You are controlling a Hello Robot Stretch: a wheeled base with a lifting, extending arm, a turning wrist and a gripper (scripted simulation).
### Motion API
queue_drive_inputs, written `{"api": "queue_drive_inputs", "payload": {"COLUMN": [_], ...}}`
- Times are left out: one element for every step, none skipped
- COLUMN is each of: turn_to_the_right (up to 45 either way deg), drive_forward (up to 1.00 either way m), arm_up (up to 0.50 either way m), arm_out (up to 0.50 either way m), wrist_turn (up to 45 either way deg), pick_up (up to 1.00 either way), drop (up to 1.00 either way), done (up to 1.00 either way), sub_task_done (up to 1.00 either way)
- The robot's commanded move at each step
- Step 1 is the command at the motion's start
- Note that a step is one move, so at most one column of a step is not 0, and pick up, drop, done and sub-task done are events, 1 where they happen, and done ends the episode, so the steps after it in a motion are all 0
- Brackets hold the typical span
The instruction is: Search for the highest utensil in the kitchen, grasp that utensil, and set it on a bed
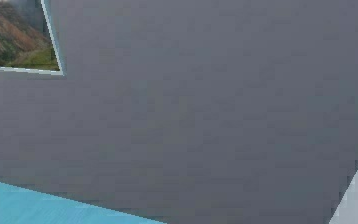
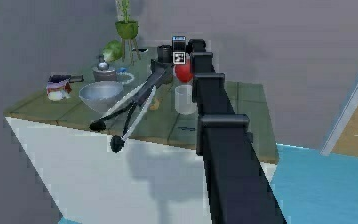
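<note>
In the arm side view the dark arm [image 2: 222,130] rises from the bottom edge and reaches over a counter [image 2: 237,125] with a greenish top and white front. The gripper [image 2: 106,136] stretches down and left from the white marker squares [image 2: 180,52], its thin fingers [image 2: 127,105] passing beside a pale bowl [image 2: 100,95] toward the counter's front edge. It holds nothing. A red thing [image 2: 185,70] sits by the wrist, with a clear cup [image 2: 183,98] just below it.
The counter's back carries a potted plant [image 2: 126,20], a green item [image 2: 112,50], a lidded pot [image 2: 107,72] and a small dark-and-white vessel [image 2: 57,86]. Teal floor [image 2: 317,180] lies beside the counter. The forward view holds a grey wall [image 1: 207,110] with a landscape picture [image 1: 19,35].
</note>
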Motion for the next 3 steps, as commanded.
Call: {"api": "queue_drive_inputs", "payload": {"turn_to_the_right": [0.0, 0.0, 0.0], "drive_forward": [0.0, 0.0, 0.0], "arm_up": [0.0, 0.0, 0.0], "arm_out": [0.0, 0.0, 0.0], "wrist_turn": [45.0, 45.0, 9.0], "pick_up": [0.0, 0.0, 0.0], "drop": [0.0, 0.0, 0.0], "done": [0.0, 0.0, 0.0], "sub_task_done": [0.0, 0.0, 0.0]}}
